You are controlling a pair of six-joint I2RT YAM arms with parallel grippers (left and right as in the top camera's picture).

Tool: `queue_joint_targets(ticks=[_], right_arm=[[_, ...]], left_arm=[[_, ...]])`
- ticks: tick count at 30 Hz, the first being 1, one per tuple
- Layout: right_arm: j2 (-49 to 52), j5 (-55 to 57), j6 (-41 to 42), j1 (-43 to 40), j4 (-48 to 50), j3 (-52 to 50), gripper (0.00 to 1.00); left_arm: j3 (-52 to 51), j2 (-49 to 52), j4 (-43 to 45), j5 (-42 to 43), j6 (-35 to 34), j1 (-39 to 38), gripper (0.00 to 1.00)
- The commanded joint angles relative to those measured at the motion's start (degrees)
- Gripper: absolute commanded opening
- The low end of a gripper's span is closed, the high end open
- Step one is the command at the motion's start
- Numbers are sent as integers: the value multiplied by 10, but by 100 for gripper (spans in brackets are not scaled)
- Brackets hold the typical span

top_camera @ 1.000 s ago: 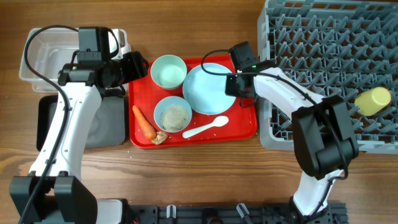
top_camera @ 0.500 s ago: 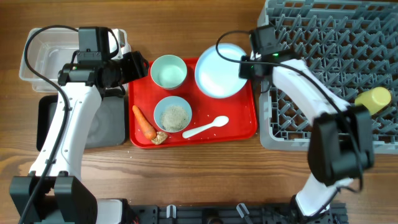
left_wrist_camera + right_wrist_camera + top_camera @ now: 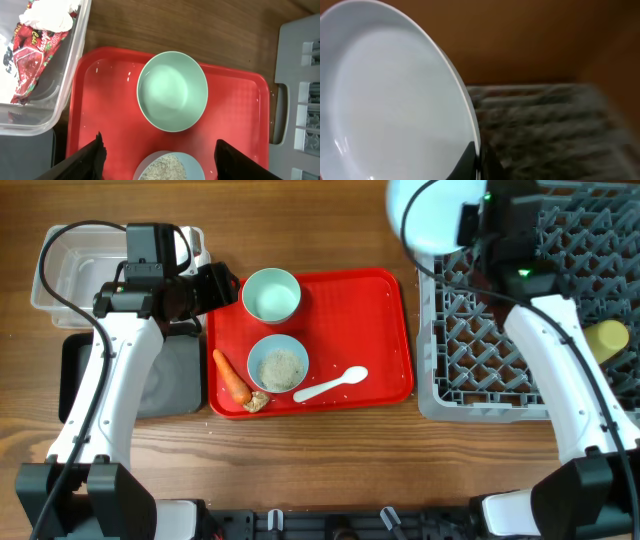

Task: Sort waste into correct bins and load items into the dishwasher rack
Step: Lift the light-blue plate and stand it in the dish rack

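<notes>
wrapper (image 3: 31, 54) in tub (image 3: 73, 65), left-wrist view only

Left arm (image 3: 100, 400) bent, jaws spread wide; right arm (image 3: 560, 380) outstretched, jaws clamped on plate (image 3: 435, 215).

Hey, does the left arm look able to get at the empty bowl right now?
Probably yes. The left gripper hangs open close by the empty bowl and faces it. Nothing lies over the bowl on the red tray, and the rice bowl sits apart from it.

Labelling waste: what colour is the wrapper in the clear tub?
The wrapper is red and white, clearest in the left wrist view.
</notes>
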Motion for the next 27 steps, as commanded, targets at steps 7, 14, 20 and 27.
queue_joint_targets(ticks=[7,14,20,27], right_arm=[[-6,245,-230,-108,151,13,5],[20,245,-289,-202,175,13,5],[70,244,-334,-259,192,13,4],[127,245,-391,-288,238,13,4]], left_arm=[[6,2,0,-5,3,-2,71],[6,2,0,-5,3,-2,71],[6,2,0,-5,3,-2,70],[6,2,-1,-5,3,-2,68]])
